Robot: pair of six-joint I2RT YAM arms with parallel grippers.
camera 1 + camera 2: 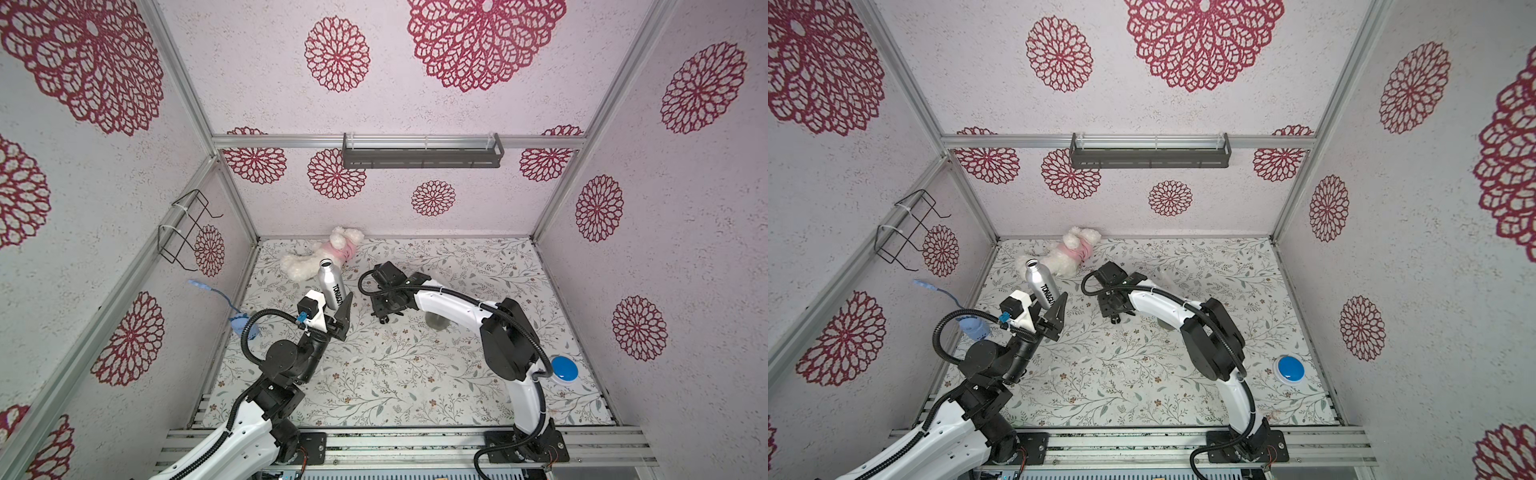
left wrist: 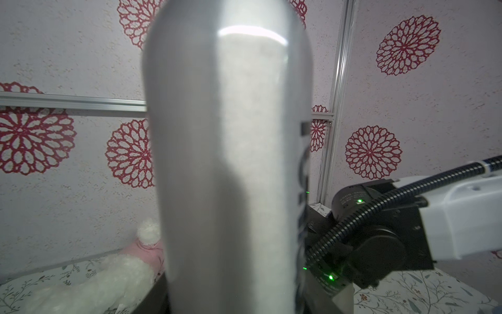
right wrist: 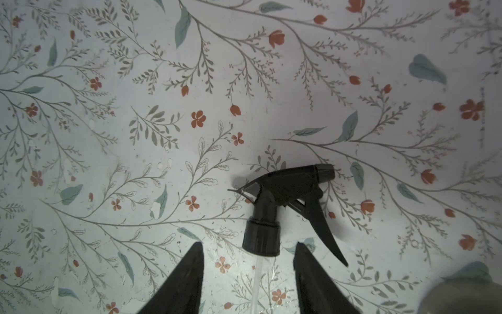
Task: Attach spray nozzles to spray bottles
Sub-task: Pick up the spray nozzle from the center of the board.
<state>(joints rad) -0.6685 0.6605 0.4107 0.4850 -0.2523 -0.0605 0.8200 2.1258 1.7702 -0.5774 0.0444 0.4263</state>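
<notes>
Black nozzle (image 3: 288,206) lies flat on the floral mat (image 3: 108,108), its screw collar pointing at the right gripper (image 3: 248,274), whose jaws stand apart either side of the collar, not touching it. Silver bottle (image 1: 331,283) is clamped low down in the left gripper (image 1: 338,309), neck open and tilted toward the plush dog (image 1: 320,257). To grab well: centre on the collar (not the trigger), mind the clear dip tube, close squarely. The brownish bottle, beside the black nozzle, is mostly hidden under the right arm; clear nozzle not made out.

White plush toy (image 1: 322,253), blue button (image 1: 564,367), wall shelf (image 1: 422,156)
</notes>
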